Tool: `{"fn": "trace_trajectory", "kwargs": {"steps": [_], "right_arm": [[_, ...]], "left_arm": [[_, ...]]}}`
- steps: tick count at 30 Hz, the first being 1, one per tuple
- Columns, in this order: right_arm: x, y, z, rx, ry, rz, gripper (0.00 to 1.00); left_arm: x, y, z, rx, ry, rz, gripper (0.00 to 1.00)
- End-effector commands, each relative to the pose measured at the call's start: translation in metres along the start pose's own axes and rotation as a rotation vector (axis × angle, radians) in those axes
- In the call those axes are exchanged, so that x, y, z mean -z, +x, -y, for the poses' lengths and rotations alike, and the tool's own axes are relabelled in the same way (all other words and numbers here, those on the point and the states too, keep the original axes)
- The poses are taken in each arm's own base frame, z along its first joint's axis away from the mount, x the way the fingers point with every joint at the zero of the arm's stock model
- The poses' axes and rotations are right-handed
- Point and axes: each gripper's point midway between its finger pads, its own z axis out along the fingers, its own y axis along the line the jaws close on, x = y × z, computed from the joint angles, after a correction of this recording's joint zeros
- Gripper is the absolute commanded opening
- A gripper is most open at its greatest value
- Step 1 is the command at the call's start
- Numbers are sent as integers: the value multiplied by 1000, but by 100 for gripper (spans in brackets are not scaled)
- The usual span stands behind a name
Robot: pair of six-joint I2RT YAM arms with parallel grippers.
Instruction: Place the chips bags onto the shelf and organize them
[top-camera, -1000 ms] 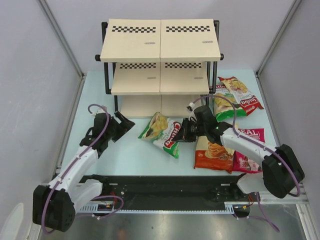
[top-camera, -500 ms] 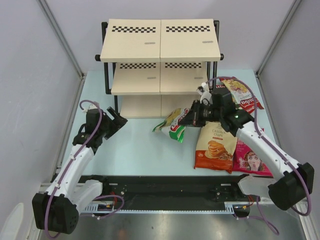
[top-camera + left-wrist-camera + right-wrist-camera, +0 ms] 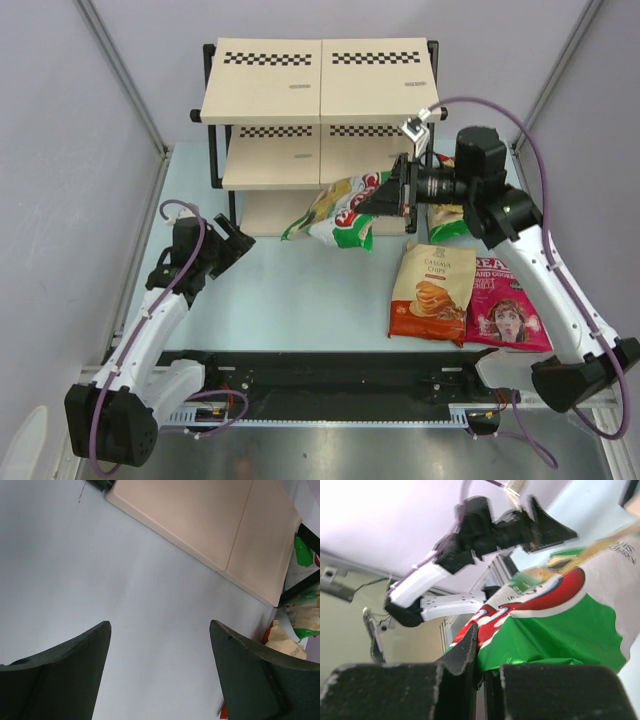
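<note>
Pale-blue counter (image 3: 280, 300), grey walls around. Shelf (image 3: 320, 95) at far edge. Right hand (image 3: 390, 195) pinching green-and-white bag (image 3: 338, 212) by its end, airborne before middle tier, likely for sliding in. Orange bag (image 3: 432, 292), magenta bag (image 3: 508, 318) flat near right edge. Left hand (image 3: 235, 243) spread, idle, left side.

Left arm (image 3: 150, 325): slim white rounded link shells are seen, joined by black cylindrical joint housings.
Right arm (image 3: 556, 290): the same white shells are noted, with bulkier black housings at shoulder and wrist.
Left cable (image 3: 190, 262): purple, run along the links, looped free near the wrist.
Right cable (image 3: 520, 125): purple, a wide arc is formed above the wrist.
Left gripper (image 3: 160, 630): two broad matte fingers, black with a greenish cast, rounded tips.
Right gripper (image 3: 485, 672): black grainy fingers; a serrated inner edge is seen on one.
Wrist bracket (image 3: 420, 125): small, white.
Mounting rail (image 3: 330, 385): black, shared by both bases.
</note>
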Motion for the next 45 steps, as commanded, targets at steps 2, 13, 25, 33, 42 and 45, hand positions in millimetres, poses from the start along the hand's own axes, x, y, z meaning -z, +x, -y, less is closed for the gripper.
{"fn": "trace_trajectory", "kwargs": {"steps": [2, 13, 25, 33, 42, 45], "right_arm": [[11, -41, -77, 250, -167, -19, 0], [40, -125, -161, 438, -456, 144, 0], [69, -197, -178, 566, -558, 321, 0], [48, -233, -84, 478, -295, 490, 0], [51, -264, 11, 408, 112, 761, 0], [54, -267, 32, 329, 197, 796, 0]], "left_arm": [[4, -15, 10, -11, 29, 44, 86], [5, -17, 6, -13, 19, 55, 86], [2, -23, 6, -14, 7, 59, 86], [-3, -24, 5, 2, 1, 57, 86], [-9, -30, 10, 9, -4, 51, 86], [-9, -32, 12, 9, -10, 47, 86]]}}
